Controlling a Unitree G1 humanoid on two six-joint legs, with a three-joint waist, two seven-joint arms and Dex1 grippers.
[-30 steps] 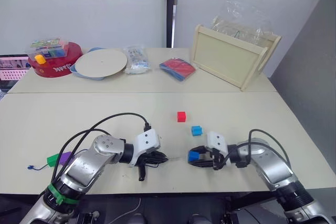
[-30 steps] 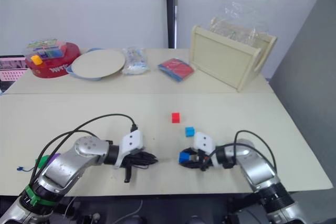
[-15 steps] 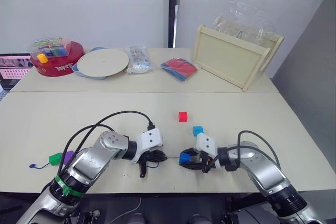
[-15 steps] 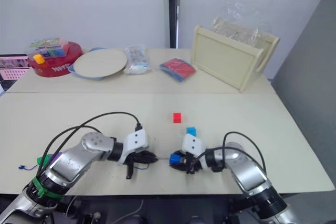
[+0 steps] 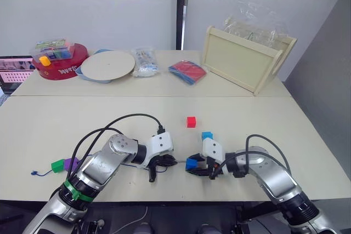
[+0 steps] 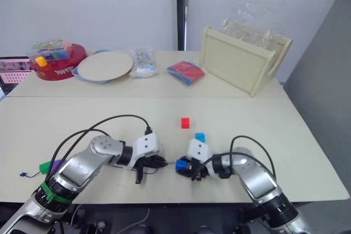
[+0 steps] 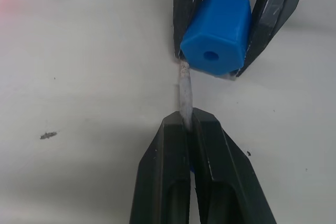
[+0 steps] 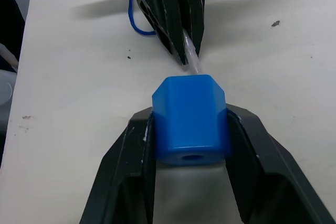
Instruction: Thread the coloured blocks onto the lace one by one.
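The right gripper [image 8: 190, 129] clamps the dark blue block [image 8: 190, 119]. The left gripper [image 7: 189, 121] pinches the lace [image 7: 185, 93], whose pale tip seems to touch the block beside its hole.

Five blocks [image 5: 191, 163] — one lace [image 7: 185, 96]

Pale table [image 5: 98, 119] bears red block [image 5: 190, 121] and plate [image 5: 107, 64].

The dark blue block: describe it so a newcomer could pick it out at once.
On the near table, look at the front edge, where the two arms meet. The dark blue block sits clamped in the right end effector, facing the left end effector. Unlike the light blue block and red block lying loose behind, it is gripped.
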